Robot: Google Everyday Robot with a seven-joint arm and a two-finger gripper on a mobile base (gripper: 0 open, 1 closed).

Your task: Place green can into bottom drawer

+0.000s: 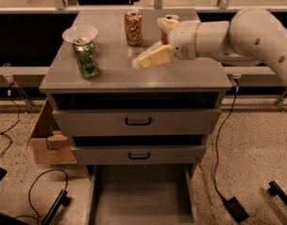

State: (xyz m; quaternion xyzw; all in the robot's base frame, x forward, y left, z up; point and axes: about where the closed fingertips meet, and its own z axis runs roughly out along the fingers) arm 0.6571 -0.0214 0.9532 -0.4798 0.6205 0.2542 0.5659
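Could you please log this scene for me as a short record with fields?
green can: upright on the cabinet top, front left, just in front of a white bowl
gripper: open, holding nothing, over the right-centre of the top, apart from the green can
bottom drawer: pulled open, nothing visible inside
brown-gold can: upright, rear centre
orange-red can: rear right, partly hidden behind the gripper

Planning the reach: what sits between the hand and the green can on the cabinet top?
Nothing: the camera view shows bare cabinet top between the hand and the green can; the brown-gold can stands farther back.
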